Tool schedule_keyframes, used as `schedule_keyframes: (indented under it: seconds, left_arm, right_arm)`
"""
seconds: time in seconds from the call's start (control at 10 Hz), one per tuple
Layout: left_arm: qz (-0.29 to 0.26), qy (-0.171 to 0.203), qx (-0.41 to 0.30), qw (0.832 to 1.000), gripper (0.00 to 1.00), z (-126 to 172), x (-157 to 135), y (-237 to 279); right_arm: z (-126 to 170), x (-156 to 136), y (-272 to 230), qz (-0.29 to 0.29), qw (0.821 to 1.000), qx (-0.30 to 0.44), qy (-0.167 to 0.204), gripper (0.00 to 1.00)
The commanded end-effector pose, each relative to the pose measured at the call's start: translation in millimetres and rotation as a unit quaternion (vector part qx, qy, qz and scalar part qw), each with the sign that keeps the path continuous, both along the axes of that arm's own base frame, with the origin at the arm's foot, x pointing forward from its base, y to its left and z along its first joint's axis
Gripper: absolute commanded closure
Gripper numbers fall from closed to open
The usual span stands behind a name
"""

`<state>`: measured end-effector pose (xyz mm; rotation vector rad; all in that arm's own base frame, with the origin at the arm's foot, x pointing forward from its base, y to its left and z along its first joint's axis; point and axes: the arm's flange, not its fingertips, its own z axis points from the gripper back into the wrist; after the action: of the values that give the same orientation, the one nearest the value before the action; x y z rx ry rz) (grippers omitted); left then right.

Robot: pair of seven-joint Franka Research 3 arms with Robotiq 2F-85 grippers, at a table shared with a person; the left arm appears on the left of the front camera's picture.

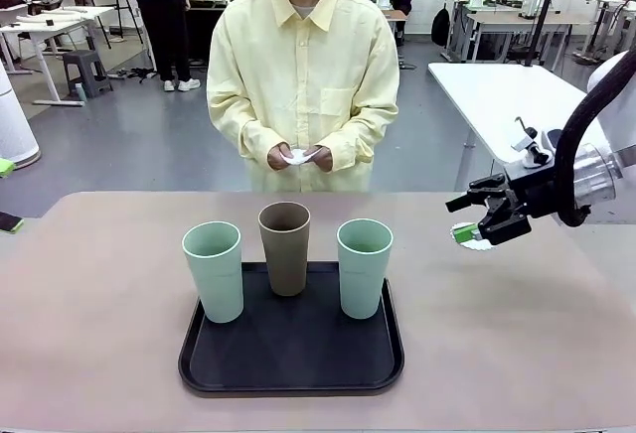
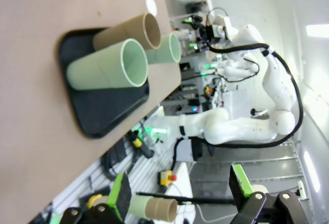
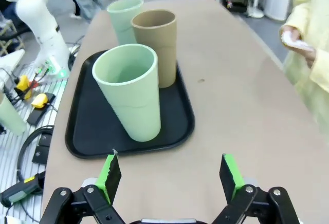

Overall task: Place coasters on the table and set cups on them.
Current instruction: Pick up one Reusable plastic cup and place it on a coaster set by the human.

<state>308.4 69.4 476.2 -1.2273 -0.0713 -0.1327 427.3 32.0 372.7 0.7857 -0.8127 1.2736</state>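
Three cups stand on a black tray (image 1: pixel 288 365) mid-table: a mint one (image 1: pixel 214 270) on the left, a brown one (image 1: pixel 285 247) behind, and a mint one (image 1: pixel 364 266) on the right. One white coaster (image 1: pixel 480 245) lies on the beige table (image 1: pixel 89 314) to the right, partly under my right gripper (image 1: pixel 475 231), which hovers open well above the table. The right wrist view has that gripper (image 3: pixel 169 175) open and empty, facing the near mint cup (image 3: pixel 128 95). The person's hands hold more white coasters (image 1: pixel 298 157). My left gripper (image 2: pixel 180 188) is open and empty, off the table's side.
The person in a yellow shirt (image 1: pixel 303 66) stands at the far edge, hands together at waist height. A white table (image 1: pixel 507 95) stands behind on the right. A dark fingertip of my left gripper hangs in the air by the table's left edge.
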Motion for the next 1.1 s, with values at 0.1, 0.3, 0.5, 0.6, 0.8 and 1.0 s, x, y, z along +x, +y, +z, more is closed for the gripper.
schedule_keyframes:
  seconds: [0.1,0.3,0.5,0.6,0.8,1.0]
  left_arm:
    - [0.000,-0.005,-0.004,1.000,0.00,0.7,-0.2,1.0]
    - [0.000,-0.005,-0.004,1.000,0.00,0.7,-0.2,1.0]
    - [0.000,-0.005,-0.004,1.000,0.00,0.7,-0.2,1.0]
    - [0.000,-0.005,-0.004,1.000,0.00,0.7,-0.2,1.0]
    - [0.000,-0.005,-0.004,1.000,0.00,0.7,-0.2,1.0]
    - [0.000,-0.005,-0.004,1.000,0.00,0.7,-0.2,1.0]
  right_arm:
    - [-40.9,-8.1,16.4,0.060,0.997,0.020,-0.037,0.00]
    - [-53.8,-12.0,26.3,0.062,0.997,0.049,-0.006,0.00]
    - [-64.4,-15.1,37.7,0.049,0.995,0.081,-0.008,0.00]
    - [-70.0,-12.4,41.2,0.025,0.994,0.110,-0.016,0.00]
    - [-80.7,-12.5,53.9,0.035,0.993,0.111,-0.004,0.00]
    - [-84.5,-15.1,62.8,0.051,0.993,0.110,-0.007,0.00]
